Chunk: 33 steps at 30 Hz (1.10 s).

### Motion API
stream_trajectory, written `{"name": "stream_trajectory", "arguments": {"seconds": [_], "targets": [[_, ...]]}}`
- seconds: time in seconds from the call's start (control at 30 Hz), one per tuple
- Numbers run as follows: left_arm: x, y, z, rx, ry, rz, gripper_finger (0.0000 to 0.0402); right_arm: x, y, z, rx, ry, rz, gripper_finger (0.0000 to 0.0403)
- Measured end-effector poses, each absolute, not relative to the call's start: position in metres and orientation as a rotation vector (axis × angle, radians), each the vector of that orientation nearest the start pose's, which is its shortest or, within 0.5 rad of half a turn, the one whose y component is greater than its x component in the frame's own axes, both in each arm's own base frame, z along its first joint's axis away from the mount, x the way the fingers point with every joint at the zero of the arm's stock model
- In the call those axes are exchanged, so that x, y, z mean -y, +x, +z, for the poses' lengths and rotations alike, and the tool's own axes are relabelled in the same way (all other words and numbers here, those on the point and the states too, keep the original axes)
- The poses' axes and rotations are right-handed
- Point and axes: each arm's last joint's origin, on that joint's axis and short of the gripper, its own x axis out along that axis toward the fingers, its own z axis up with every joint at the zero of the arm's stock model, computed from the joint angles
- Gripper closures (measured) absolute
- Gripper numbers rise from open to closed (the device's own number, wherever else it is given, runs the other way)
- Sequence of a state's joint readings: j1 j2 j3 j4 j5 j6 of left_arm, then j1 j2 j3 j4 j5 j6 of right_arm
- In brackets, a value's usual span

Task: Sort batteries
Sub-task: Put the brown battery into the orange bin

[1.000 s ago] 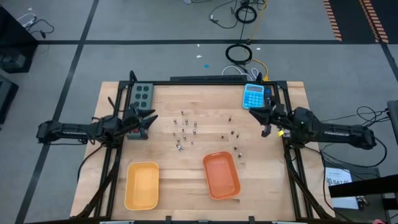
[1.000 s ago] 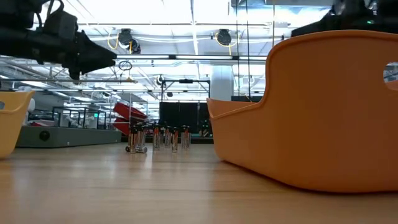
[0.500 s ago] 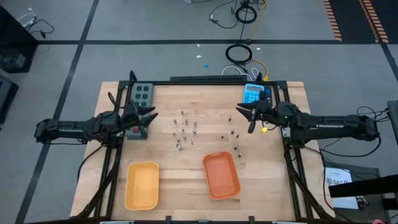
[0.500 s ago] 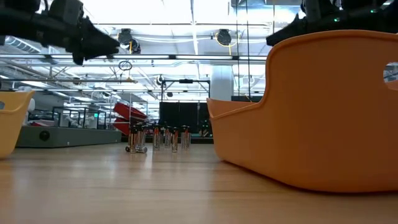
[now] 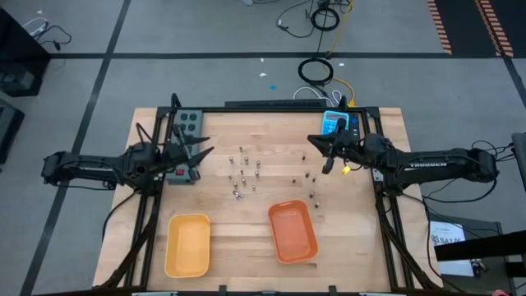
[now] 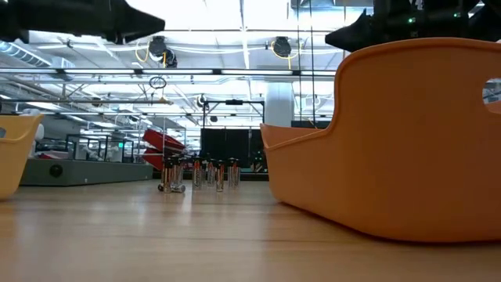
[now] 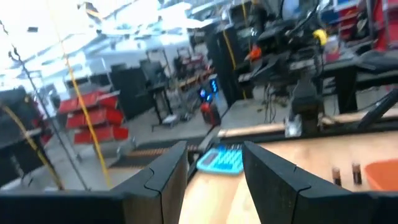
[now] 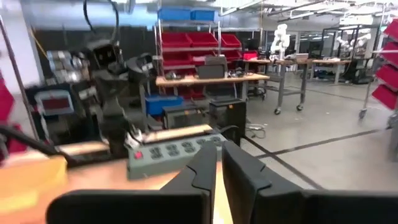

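Basically nothing sorted: batteries (image 5: 243, 174) all loose mid-table, yellow tray (image 5: 187, 244) and orange tray (image 5: 292, 231) look empty. My left gripper (image 5: 200, 154) hangs open, holding nothing; my right gripper (image 5: 317, 146) is nearly closed, empty.

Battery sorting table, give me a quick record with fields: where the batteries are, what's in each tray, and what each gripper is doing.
batteries: loose cluster mid-table, most standing upright, a few more toward the right
yellow tray: near edge, left, no batteries visible inside
orange tray: near edge, right of the yellow tray, no batteries visible inside
left gripper: open, holding nothing, by the power strip
right gripper: fingers nearly together, holding nothing, by the calculator
sorting: not started
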State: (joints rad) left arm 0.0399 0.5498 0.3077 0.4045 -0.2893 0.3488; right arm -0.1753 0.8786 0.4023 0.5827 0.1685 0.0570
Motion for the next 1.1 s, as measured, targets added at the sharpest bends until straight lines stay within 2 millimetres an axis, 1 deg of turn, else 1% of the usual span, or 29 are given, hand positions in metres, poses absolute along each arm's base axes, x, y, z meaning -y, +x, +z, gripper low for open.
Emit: {"name": "stream_trajectory", "arguments": {"seconds": [0.17, 0.27, 0.37, 0.5, 0.6, 0.7, 0.8, 0.93, 1.1], "targets": [[-0.014, 0.145, 0.263, 0.198, 0.232, 0.366, 0.0238, 0.037, 0.191, 0.256, 0.106, 0.060, -0.295, 0.0390], [-0.015, 0.147, 0.266, 0.194, 0.193, 0.403, 0.0238, 0.038, 0.193, 0.254, 0.089, 0.059, -0.296, 0.0388], [-0.016, 0.153, 0.273, 0.128, 0.166, 0.399, 0.0238, 0.039, 0.198, 0.257, 0.042, 0.051, -0.300, 0.0388], [-0.017, 0.166, 0.286, 0.004, 0.154, 0.393, 0.0238, 0.042, 0.213, 0.272, -0.048, -0.007, -0.312, 0.0387], [-0.018, 0.176, 0.291, -0.062, 0.165, 0.409, 0.0238, 0.044, 0.226, 0.282, -0.106, -0.072, -0.308, 0.0387], [-0.019, 0.182, 0.287, -0.121, 0.175, 0.438, 0.0238, 0.046, 0.237, 0.286, -0.155, -0.116, -0.304, 0.0386], [-0.020, 0.187, 0.278, -0.192, 0.174, 0.477, 0.0238, 0.048, 0.246, 0.284, -0.255, -0.137, -0.310, 0.0371], [-0.021, 0.188, 0.265, -0.299, 0.142, 0.501, 0.0238, 0.052, 0.256, 0.277, -0.454, -0.177, -0.371, 0.0328], [-0.018, 0.187, 0.254, -0.368, 0.106, 0.492, 0.0238, 0.060, 0.270, 0.271, -0.630, -0.177, -0.365, 0.0277]]}}
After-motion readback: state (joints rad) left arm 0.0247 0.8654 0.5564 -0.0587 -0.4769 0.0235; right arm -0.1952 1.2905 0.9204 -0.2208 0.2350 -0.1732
